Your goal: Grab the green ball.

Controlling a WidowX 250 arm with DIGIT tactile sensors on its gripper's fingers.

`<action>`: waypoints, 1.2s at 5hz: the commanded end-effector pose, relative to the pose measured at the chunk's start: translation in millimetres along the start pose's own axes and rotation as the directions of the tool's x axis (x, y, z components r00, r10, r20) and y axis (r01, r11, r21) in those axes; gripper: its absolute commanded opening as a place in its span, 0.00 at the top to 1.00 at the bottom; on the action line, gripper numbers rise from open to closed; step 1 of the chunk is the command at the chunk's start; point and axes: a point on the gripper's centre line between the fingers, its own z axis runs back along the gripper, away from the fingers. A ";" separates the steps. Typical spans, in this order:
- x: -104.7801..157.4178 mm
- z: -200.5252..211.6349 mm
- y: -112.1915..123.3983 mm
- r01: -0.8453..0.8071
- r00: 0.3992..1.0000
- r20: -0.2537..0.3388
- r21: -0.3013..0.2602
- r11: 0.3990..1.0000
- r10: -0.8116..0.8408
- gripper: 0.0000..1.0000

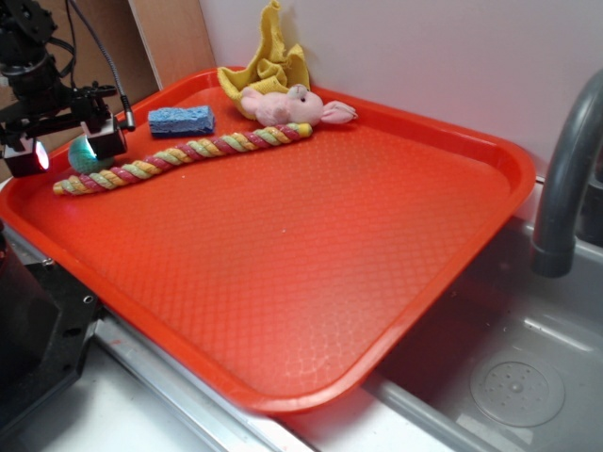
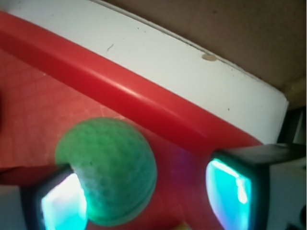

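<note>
1. At the far left of the exterior frame, the green ball (image 1: pixel 87 155) sat on the red tray (image 1: pixel 311 273), near its left rim.
2. The gripper (image 1: pixel 68 149) hung over the ball there, its fingers (image 2: pixel 230 189) spread, one on each side.
3. In the wrist view, the ball (image 2: pixel 108 170) lay at lower left, against the left finger and apart from the right one.
4. To the right of the ball lay a braided rope toy (image 1: pixel 184 157) and a blue sponge (image 1: pixel 181 120).

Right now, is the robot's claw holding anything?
Not yet. The gripper is open around the small fuzzy teal-green ball; one pad touches its side, the other stands apart.
</note>
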 end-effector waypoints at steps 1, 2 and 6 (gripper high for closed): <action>-4.1 3.4 -13.3 0.052 0.999 -0.012 0.000 0.999 -0.052 0.00; -7.3 -2.0 -11.3 0.051 0.998 -0.023 -0.017 0.999 -0.052 1.00; -27.0 121.3 -14.8 0.461 0.887 0.104 -0.118 0.880 -0.450 1.00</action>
